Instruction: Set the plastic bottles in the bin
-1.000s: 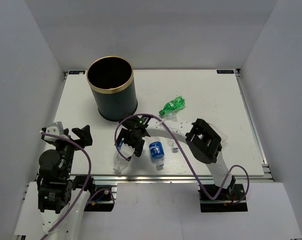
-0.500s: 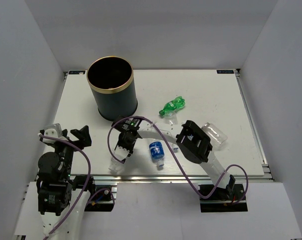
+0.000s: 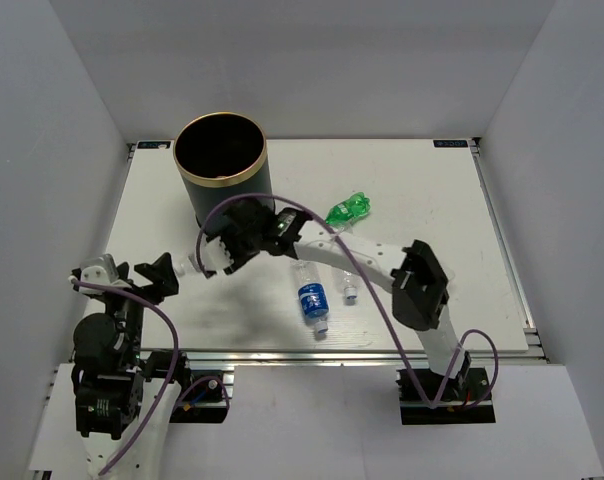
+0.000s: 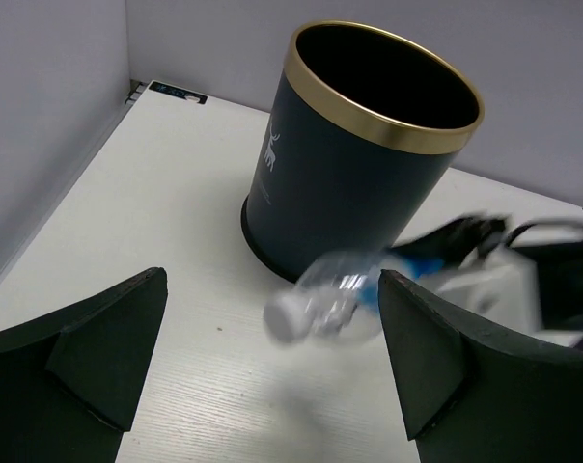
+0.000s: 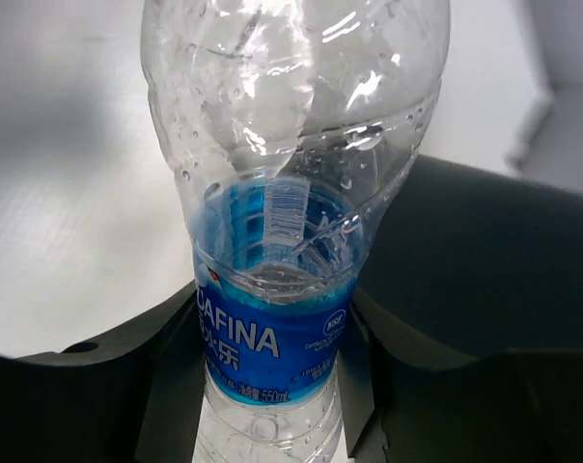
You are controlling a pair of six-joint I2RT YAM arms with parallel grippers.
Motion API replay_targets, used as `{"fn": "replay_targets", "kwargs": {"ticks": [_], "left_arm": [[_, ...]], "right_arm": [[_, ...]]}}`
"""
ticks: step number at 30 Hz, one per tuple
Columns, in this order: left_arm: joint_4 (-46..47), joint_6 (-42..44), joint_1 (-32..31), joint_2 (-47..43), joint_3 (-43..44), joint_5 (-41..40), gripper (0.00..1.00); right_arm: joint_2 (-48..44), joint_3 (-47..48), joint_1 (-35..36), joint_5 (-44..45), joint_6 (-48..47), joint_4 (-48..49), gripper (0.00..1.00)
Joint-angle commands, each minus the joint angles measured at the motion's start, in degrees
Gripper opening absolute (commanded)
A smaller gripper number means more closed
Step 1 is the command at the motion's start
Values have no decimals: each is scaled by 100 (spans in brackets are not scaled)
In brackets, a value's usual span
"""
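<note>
The bin (image 3: 222, 178) stands at the back left; it also shows in the left wrist view (image 4: 354, 183). My right gripper (image 3: 230, 246) is shut on a clear blue-labelled bottle (image 5: 272, 333) and holds it in the air just in front of the bin, white cap (image 3: 196, 266) pointing left. The same bottle is a blur in the left wrist view (image 4: 328, 301). My left gripper (image 3: 150, 277) is open and empty, left of that cap. A second blue-labelled bottle (image 3: 312, 301), a small clear bottle (image 3: 349, 287) and the green bottle (image 3: 346, 210) lie on the table.
The right arm's elbow (image 3: 422, 285) hangs over the table's right middle and hides what lies under it. White walls close in the table on the left, back and right. The table's front edge (image 3: 332, 350) runs just past the lying bottle.
My right gripper took the clear bottle up from near the table's front edge and carried it up and back to just in front of the bin. The left arm shifted slightly.
</note>
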Motion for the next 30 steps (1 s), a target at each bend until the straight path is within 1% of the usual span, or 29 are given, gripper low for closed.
{"fn": "replay_targets", "kwargs": {"ticks": [1, 3, 5, 7, 11, 13, 19, 21, 22, 23, 25, 26, 27, 28, 30], "left_arm": [[-135, -48, 36, 3, 77, -189, 100], [-135, -48, 36, -59, 77, -189, 100], [-135, -48, 36, -120, 77, -189, 100], [-83, -48, 36, -173, 77, -136, 100], [-30, -48, 36, -234, 77, -66, 100], [-30, -48, 36, -235, 77, -66, 100], [-30, -48, 36, -287, 25, -13, 100], [-30, -48, 36, -287, 25, 40, 100], [-30, -48, 36, -287, 25, 40, 100], [-30, -48, 36, -287, 25, 40, 100], [23, 4, 36, -287, 25, 40, 100], [23, 5, 36, -287, 25, 40, 100], [23, 5, 36, -287, 25, 40, 100], [23, 5, 36, -287, 25, 40, 100], [23, 5, 36, -287, 25, 92, 100]], "right_arm": [[-700, 444, -99, 480, 651, 652, 3], [-867, 375, -169, 848, 677, 687, 3], [-1174, 226, -187, 1095, 634, 950, 3], [-1472, 225, -275, 1254, 616, 1135, 0], [-1545, 689, -477, 1421, 616, 1495, 0], [-1430, 884, -547, 1457, 598, 1934, 0], [-693, 1595, -908, 799, 1011, 3225, 0], [-193, 2042, -995, 745, 1125, 3542, 0], [-86, 2297, -1013, 431, 1221, 3596, 0], [254, 2395, -1083, 350, 1248, 3649, 0], [554, 2641, -1101, 148, 1301, 3920, 0], [661, 2746, -1101, 121, 1415, 3974, 0], [958, 2939, -1153, 16, 1494, 4018, 3], [1048, 3193, -1171, -37, 1738, 4019, 3], [1380, 3309, -1259, -169, 1881, 4080, 3]]}}
